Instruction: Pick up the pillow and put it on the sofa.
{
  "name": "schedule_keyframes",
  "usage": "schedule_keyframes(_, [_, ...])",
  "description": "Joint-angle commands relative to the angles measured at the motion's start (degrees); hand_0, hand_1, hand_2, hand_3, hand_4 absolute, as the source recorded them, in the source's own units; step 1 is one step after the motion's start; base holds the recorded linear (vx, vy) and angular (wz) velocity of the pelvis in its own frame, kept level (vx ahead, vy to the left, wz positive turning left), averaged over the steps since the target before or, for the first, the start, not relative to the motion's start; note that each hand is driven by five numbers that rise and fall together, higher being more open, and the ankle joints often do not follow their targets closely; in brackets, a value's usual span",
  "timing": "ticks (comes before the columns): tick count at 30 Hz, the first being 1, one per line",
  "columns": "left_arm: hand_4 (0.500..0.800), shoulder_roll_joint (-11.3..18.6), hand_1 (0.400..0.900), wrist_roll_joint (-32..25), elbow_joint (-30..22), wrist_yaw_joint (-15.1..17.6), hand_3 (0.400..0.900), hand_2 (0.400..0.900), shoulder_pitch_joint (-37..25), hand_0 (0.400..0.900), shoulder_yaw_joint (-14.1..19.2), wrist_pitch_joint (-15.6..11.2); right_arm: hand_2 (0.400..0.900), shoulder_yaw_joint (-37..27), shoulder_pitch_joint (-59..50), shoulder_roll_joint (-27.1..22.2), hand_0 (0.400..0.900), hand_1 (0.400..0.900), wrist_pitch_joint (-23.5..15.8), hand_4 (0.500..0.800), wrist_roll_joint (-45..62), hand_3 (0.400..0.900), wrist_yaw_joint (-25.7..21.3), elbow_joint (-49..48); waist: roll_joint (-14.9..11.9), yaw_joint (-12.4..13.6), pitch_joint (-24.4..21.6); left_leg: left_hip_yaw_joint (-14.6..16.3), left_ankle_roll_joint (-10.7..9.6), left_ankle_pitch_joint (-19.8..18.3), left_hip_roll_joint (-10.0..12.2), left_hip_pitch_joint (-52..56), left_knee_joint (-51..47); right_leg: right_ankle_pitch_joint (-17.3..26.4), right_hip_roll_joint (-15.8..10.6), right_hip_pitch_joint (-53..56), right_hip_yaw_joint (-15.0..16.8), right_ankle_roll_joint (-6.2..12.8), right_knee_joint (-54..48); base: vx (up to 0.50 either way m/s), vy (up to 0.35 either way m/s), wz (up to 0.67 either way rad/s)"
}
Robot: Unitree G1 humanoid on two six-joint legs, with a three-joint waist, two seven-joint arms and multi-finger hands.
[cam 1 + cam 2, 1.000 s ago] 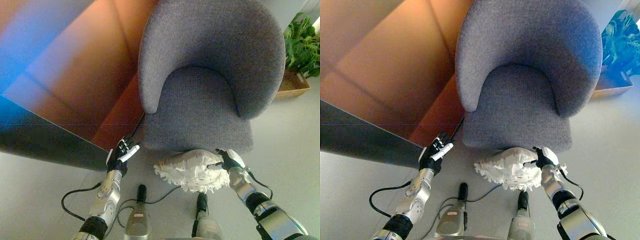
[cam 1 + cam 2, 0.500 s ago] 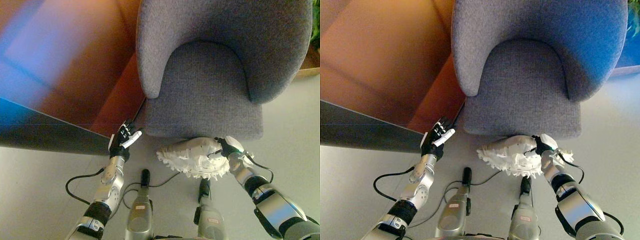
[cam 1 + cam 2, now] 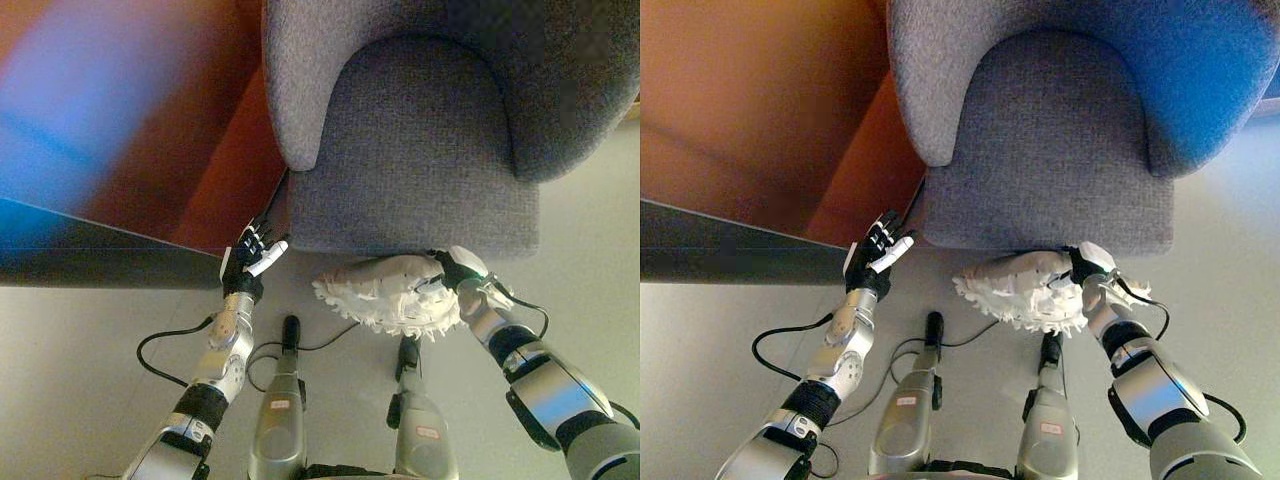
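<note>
Right hand (image 3: 457,271) around pillow (image 3: 385,294)

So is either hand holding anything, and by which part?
The right hand is open at the white pillow's right edge, not yet gripping it. The left hand is open, holding nothing.

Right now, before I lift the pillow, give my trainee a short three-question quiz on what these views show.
1. True or false: the white fringed pillow already lies on the grey armchair's seat.
2. Which robot hand is at the pillow? A) left B) right C) both
3. Fill in: the left robot hand is held with its fingers ____, touching nothing.

Key:
1. False. The pillow rests just below the seat's front edge, on the floor.
2. B. The right robot hand is open at the pillow's right end.
3. Open.
</note>
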Motion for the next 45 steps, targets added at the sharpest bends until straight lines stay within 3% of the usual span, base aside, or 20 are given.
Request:
schedule_keyframes(1, [0.800, 1.7, 0.900, -0.4, -4.2, 0.6, 0.900, 0.900, -5.3, 0.900, -2.0, -6.6, 0.400, 2.3, -7.4, -3.1, 0.400, 0.400, -0.9, 0.500, -0.6, 0.400, -0.9, 0.7, -3.5, 1.3, 2.0, -1.5, 1.3, -5.0, -1.5, -1.5, 2.5, 2.6, -5.1, -5.0, 2.8, 2.90, 1.3, -0.04, 0.010, -0.01])
schedule_keyframes(25, [0.800, 1.9, 0.900, -1.5, -4.0, -0.3, 0.900, 0.900, -3.9, 0.900, -1.5, -7.2, 0.400, 0.0, -4.7, -4.3, 0.400, 0.400, -2.0, 0.500, 0.8, 0.400, -1.0, -0.3, -3.4, 0.7, 0.8, -0.8, 1.6, -5.6, -2.3, 0.8, 1.6, 2.6, -5.3, -4.1, 2.0, 3.04, 1.6, 0.00, 0.000, 0.00])
schedule_keyframes(31, [0.800, 2.2, 0.900, -1.7, -4.0, -0.2, 0.900, 0.900, -1.7, 0.900, -0.8, -5.4, 0.400, -1.6, -0.1, -5.1, 0.400, 0.400, -3.1, 0.500, 2.3, 0.400, -2.0, -5.6, -4.5, 0.2, -1.9, -0.6, 1.5, -6.1, -2.0, 3.7, 1.1, 1.9, -5.0, -1.1, 2.2, 3.05, 1.4, 0.05, -0.013, 0.01])
schedule_keyframes(45, [0.800, 1.8, 0.900, 1.8, -2.9, -2.0, 0.900, 0.900, 8.5, 0.900, 3.2, -0.6, 0.400, -7.8, 19.5, -7.5, 0.400, 0.400, 1.8, 0.500, -1.8, 0.400, 0.1, -28.8, -8.0, -0.7, -13.9, 0.4, 1.0, -5.7, -0.2, 12.4, -0.9, 0.1, -4.6, 8.7, 0.6, 3.29, 0.9, 0.14, -0.036, 0.03])
